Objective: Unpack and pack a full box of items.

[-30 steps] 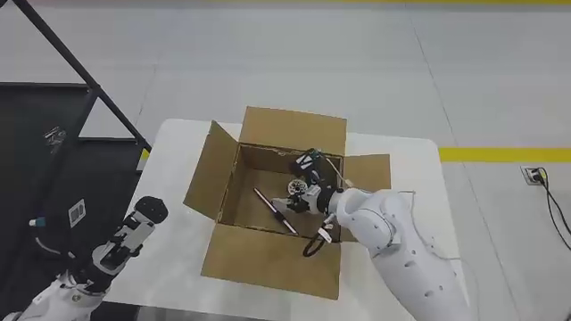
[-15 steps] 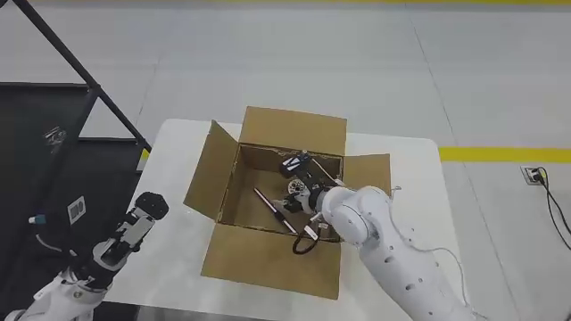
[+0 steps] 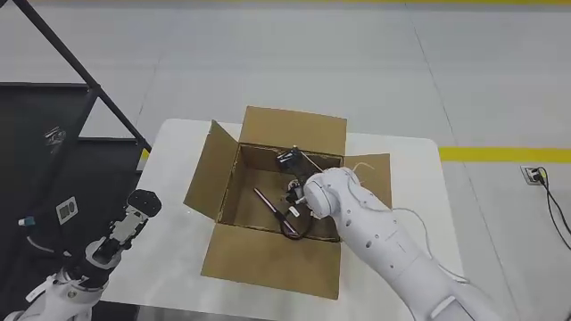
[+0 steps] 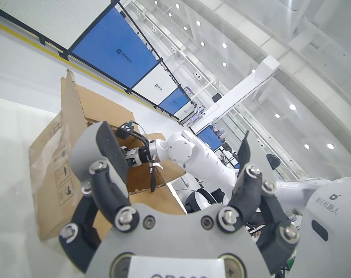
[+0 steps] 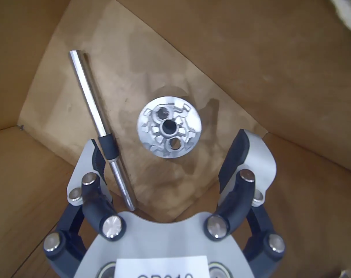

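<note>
An open cardboard box (image 3: 272, 263) stands on the white table (image 3: 178, 259). On its floor lie a metal rod with a black band (image 5: 101, 128) and a round metal disc with holes (image 5: 169, 127). My right gripper (image 5: 167, 143) hangs open inside the box, right above the disc, with one finger close beside the rod. From above, the rod (image 3: 270, 209) shows left of that gripper (image 3: 292, 203). My left gripper (image 3: 136, 214) is open and holds nothing, near the table's left edge, well apart from the box (image 4: 62, 151).
The box's four flaps are folded outward, and its walls (image 5: 221, 30) close in around the right gripper. A dark frame and rack (image 3: 53, 169) stands beyond the table's left edge. Bare table lies left and right of the box.
The right arm has swung left and further into the box, bringing its gripper over the disc. The left gripper has hardly moved.
</note>
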Robot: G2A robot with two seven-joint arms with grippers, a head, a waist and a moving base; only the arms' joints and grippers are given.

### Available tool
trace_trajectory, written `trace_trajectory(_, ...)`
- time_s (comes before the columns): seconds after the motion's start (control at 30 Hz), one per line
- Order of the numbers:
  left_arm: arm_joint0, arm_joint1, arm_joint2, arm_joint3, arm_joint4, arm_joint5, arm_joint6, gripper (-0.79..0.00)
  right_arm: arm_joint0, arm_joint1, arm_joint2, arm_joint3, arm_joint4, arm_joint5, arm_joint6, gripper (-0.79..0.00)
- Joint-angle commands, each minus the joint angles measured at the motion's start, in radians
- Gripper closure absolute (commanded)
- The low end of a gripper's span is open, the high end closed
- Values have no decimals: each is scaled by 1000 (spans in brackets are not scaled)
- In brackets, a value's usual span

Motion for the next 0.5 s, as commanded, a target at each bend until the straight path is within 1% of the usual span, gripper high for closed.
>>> trace_trajectory(0.0, 0, 0, 0, 0, 0, 0, 0, -785, 13, -16, -9, 42, 17, -4, -27, -785)
trace_trajectory(0.03, 0, 0, 0, 0, 0, 0, 0, -785, 18, -23, -12, 64, 28, -9, -42, -680)
trace_trajectory(0.07, 0, 0, 0, 0, 0, 0, 0, -785, 24, -30, -15, 85, 35, -14, -50, -382)
trace_trajectory(0.1, 0, 0, 0, 0, 0, 0, 0, -785, 30, -36, -18, 105, 39, -16, -56, -320)
trace_trajectory(0.13, 0, 0, 0, 0, 0, 0, 0, -785, 34, -43, -20, 121, 49, -24, -61, -268)
trace_trajectory(0.17, 0, 0, 0, 0, 0, 0, 0, -785, 39, -48, -22, 136, 57, -35, -67, -237)
trace_trajectory(0.2, 0, 0, 0, 0, 0, 0, 0, -785, 43, -53, -23, 151, 63, -43, -76, -237)
trace_trajectory(0.23, 0, 0, 0, 0, 0, 0, 0, -785, 46, -58, -24, 165, 65, -47, -83, -215)
trace_trajectory(0.27, 0, 0, 0, 0, 0, 0, 0, -785, 49, -62, -25, 177, 66, -50, -90, -135)
trace_trajectory(0.3, 0, 0, 0, 0, 0, 0, 0, -785, 52, -66, -26, 186, 68, -49, -98, -86)
trace_trajectory(0.33, 0, 0, 0, 0, 0, 0, 0, -785, 54, -70, -27, 194, 68, -49, -106, -15)
trace_trajectory(0.37, 0, 0, 0, 0, 0, 0, 0, -785, 55, -73, -28, 198, 67, -48, -117, 0)
trace_trajectory(0.47, 0, 0, 0, 0, 0, 0, 0, -785, 53, -79, -29, 190, 58, -57, -145, 0)
